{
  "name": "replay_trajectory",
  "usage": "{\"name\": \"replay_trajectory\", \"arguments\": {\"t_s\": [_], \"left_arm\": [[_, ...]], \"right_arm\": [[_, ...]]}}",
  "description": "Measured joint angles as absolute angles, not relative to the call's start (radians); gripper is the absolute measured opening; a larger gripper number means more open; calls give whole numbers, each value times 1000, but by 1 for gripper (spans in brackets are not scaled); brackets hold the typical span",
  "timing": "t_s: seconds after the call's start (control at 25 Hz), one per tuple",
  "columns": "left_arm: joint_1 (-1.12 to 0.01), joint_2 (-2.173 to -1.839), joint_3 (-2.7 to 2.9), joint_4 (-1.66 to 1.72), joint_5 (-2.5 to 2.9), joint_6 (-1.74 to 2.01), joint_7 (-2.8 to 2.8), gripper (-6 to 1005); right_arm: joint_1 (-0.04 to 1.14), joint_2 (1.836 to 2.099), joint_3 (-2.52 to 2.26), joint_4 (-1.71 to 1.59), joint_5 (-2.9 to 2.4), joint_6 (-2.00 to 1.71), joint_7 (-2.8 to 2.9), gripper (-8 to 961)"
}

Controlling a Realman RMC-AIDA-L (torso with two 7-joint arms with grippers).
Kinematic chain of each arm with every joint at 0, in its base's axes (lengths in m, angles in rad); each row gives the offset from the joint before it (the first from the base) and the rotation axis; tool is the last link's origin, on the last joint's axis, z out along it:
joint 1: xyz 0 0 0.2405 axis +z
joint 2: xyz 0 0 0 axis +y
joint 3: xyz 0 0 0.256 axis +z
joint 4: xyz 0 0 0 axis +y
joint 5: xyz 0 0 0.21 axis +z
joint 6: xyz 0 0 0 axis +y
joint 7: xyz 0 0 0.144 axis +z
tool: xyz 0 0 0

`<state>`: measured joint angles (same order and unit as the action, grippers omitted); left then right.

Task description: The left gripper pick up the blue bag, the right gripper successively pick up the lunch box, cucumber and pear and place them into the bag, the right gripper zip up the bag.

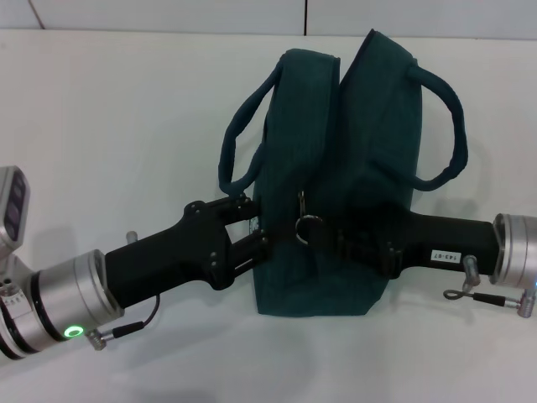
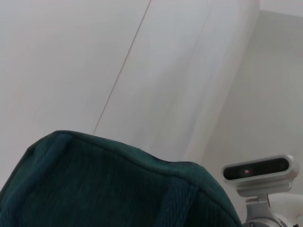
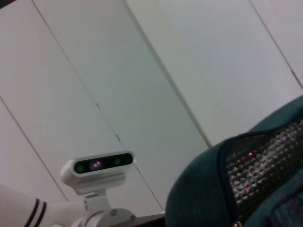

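The blue bag (image 1: pixel 336 151) stands upright on the white table in the head view, its two looped handles falling to either side. My left gripper (image 1: pixel 252 227) comes in from the left and is part open at the bag's left edge. My right gripper (image 1: pixel 329 231), with the white label, reaches in from the right until its tip is at the metal ring zipper pull (image 1: pixel 309 228). Both wrist views show a bulge of the bag's teal fabric (image 2: pixel 94 184) (image 3: pixel 213 189). The lunch box, cucumber and pear are out of view.
The white table (image 1: pixel 109 134) spreads around the bag, with a pale wall behind it. A loose cable (image 1: pixel 474 294) hangs under my right wrist. Each wrist view shows the other arm's camera (image 2: pixel 258 170) (image 3: pixel 97 165) against pale panels.
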<state>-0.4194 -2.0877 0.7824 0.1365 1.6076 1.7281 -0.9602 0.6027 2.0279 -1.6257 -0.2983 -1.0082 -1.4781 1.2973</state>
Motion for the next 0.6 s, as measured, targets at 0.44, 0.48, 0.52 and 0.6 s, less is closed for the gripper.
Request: {"name": "replay_trajectory", "arguments": {"t_s": [0.44, 0.48, 0.52, 0.6], "left_arm": [[-416, -2088, 782, 137, 1608, 1732, -960, 402], [-416, -2088, 782, 137, 1608, 1732, -960, 402], [-416, -2088, 782, 137, 1608, 1732, -960, 402], [-415, -2088, 782, 137, 1608, 1732, -958, 402]], "right_arm": [[595, 2028, -1798, -360, -890, -1359, 1323, 176], [594, 2028, -1802, -367, -889, -1353, 1325, 175], [592, 2028, -1804, -371, -889, -1350, 1326, 175], [589, 2028, -1806, -383, -885, -1346, 1326, 174]]}}
